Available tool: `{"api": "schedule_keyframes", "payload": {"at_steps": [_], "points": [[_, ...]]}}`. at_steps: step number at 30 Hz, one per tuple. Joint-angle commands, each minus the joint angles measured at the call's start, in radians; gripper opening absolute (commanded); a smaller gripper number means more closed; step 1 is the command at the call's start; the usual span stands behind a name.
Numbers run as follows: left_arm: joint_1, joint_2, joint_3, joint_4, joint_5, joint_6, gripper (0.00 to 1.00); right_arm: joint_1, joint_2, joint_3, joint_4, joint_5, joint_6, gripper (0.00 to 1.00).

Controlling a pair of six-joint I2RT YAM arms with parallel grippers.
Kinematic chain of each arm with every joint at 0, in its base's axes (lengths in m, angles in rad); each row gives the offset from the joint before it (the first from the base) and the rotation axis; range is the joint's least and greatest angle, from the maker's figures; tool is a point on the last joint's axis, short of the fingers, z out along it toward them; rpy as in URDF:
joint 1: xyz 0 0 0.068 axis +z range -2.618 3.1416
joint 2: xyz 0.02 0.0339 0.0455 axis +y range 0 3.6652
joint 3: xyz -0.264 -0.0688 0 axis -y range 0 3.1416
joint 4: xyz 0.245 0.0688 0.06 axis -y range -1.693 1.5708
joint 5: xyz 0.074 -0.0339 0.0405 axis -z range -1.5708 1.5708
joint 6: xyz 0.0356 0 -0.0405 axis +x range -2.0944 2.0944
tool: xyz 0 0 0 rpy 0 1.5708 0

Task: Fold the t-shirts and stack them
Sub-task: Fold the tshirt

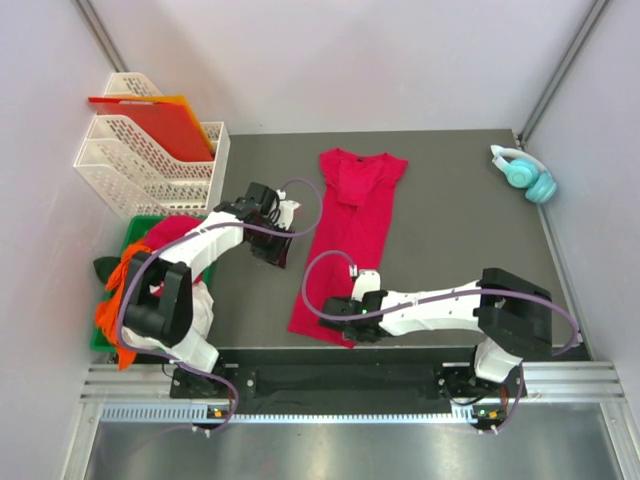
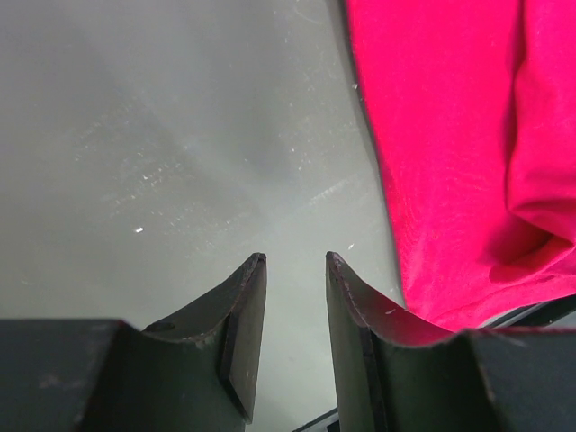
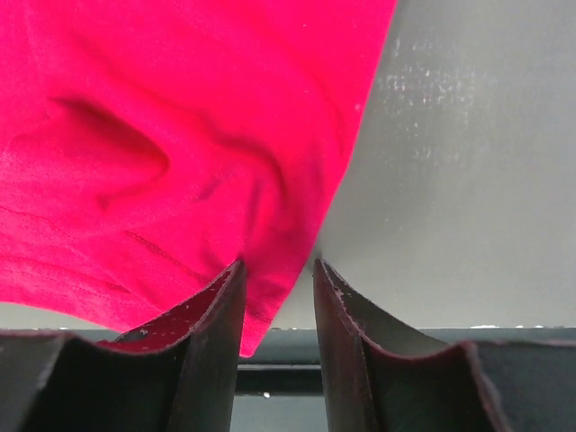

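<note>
A crimson-red t-shirt (image 1: 352, 235) lies on the dark table as a long narrow strip, neck at the far end. My left gripper (image 1: 281, 256) is open and empty over bare table just left of the shirt; in the left wrist view (image 2: 295, 258) the shirt's edge (image 2: 450, 162) lies to its right. My right gripper (image 1: 340, 322) is open at the shirt's near hem. In the right wrist view (image 3: 279, 264) the hem corner (image 3: 261, 306) lies between the jaws, unclamped. Orange (image 1: 118, 300), white (image 1: 203, 300) and pinkish-red (image 1: 172, 232) shirts are heaped at the left.
The heap sits in a green bin (image 1: 140, 222) at the table's left edge. White mesh trays (image 1: 140, 165) holding a stiff red-orange sheet (image 1: 165, 122) stand at the back left. Teal headphones (image 1: 525, 172) lie at the back right. A black rail (image 1: 350, 360) runs along the near edge.
</note>
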Motion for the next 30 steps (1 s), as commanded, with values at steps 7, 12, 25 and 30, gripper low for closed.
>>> {"api": "schedule_keyframes", "payload": {"at_steps": [7, 12, 25, 30], "points": [[0.002, 0.016, 0.001, 0.021, 0.008, -0.002, 0.38, 0.045, 0.053, -0.034, -0.032, -0.041, 0.109, 0.21], [0.001, 0.028, 0.01, 0.024, 0.008, -0.005, 0.38, 0.048, 0.031, -0.059, -0.081, -0.058, 0.149, 0.04], [-0.001, 0.056, 0.025, 0.027, 0.005, -0.012, 0.37, 0.066, -0.091, -0.138, -0.322, -0.048, 0.358, 0.0], [-0.006, 0.05, 0.022, 0.031, 0.01, -0.01, 0.37, 0.06, -0.108, -0.146, -0.365, -0.035, 0.395, 0.0]]}}
